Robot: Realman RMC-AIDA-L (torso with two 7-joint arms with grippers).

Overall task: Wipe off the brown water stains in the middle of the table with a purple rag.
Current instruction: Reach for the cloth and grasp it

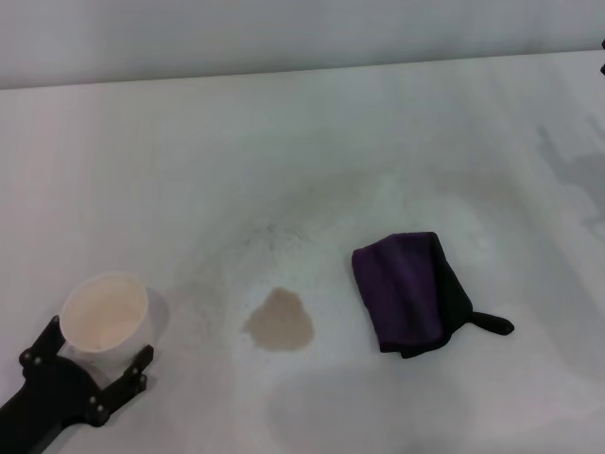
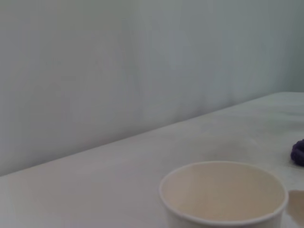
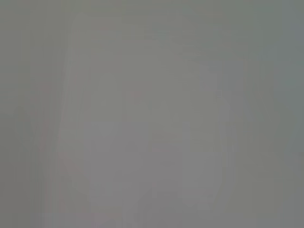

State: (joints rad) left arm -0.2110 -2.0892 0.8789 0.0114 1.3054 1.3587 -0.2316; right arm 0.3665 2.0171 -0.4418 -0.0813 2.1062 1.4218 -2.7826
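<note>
On the white table [image 1: 302, 132], the brown water stains [image 1: 280, 321] lie as one blotch near the middle, with the purple rag [image 1: 411, 293] crumpled just to its right, apart from it and untouched. The left gripper [image 1: 95, 355] sits at the near left with its fingers open around a paper cup [image 1: 106, 319], while the right gripper is out of sight, its wrist camera showing only blank grey. The risk appears twofold: a tilt of the standing cup could spill more liquid, and a rag grabbed by one loose edge may unfold and smear the blotch wider.
</note>
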